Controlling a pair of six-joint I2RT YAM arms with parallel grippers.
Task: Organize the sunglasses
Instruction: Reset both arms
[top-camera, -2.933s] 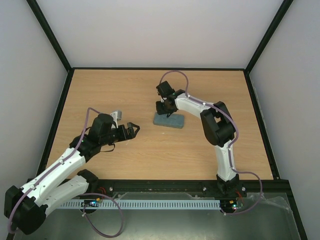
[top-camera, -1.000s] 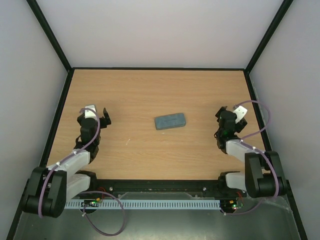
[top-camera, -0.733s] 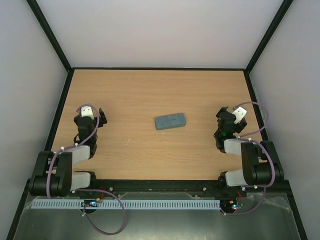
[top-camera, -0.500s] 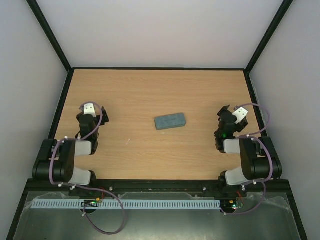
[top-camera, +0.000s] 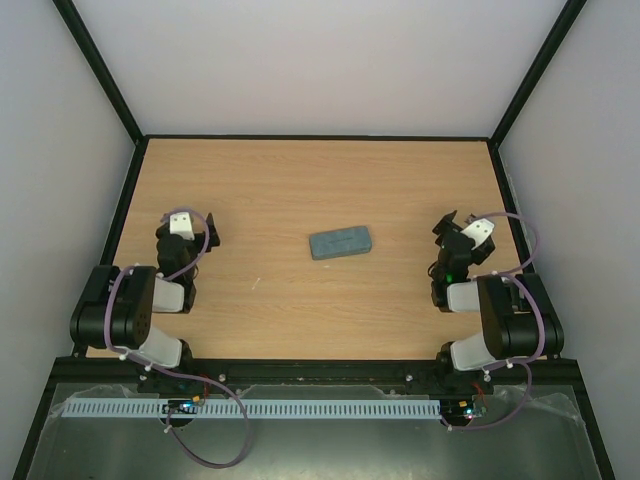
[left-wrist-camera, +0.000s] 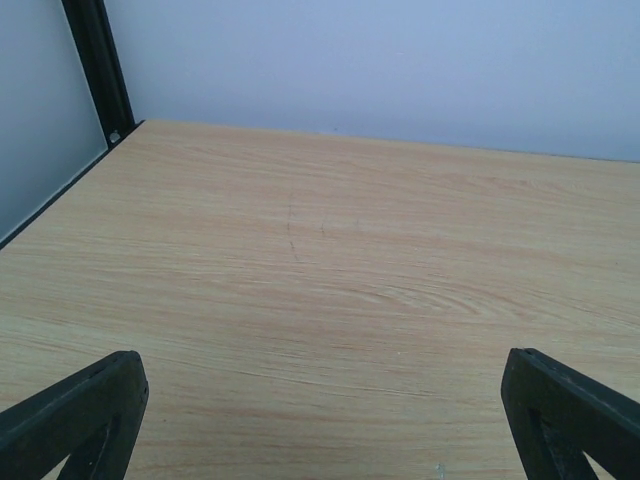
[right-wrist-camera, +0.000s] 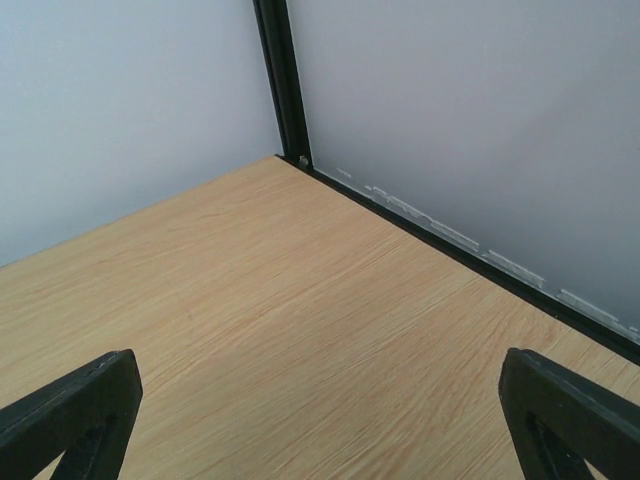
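The sunglasses show in no view. A closed grey-blue oblong case (top-camera: 340, 243) lies alone in the middle of the wooden table (top-camera: 300, 180). My left gripper (top-camera: 186, 226) sits folded back at the left side, well apart from the case and open. In the left wrist view the left gripper (left-wrist-camera: 322, 425) has its dark fingertips (left-wrist-camera: 80, 415) far apart over bare wood. My right gripper (top-camera: 462, 228) is folded back at the right side, also open. The right gripper (right-wrist-camera: 320, 420) frames only table between its fingertips (right-wrist-camera: 70, 410).
Black frame rails (top-camera: 120, 230) and pale walls close in the table on three sides. The right wrist view faces the back right corner post (right-wrist-camera: 280, 80). A black rail and cable strip (top-camera: 300, 408) run along the near edge.
The right gripper has left the case and both arms have folded back toward their bases. Over the last second they tucked in a little further. The case has stayed put.
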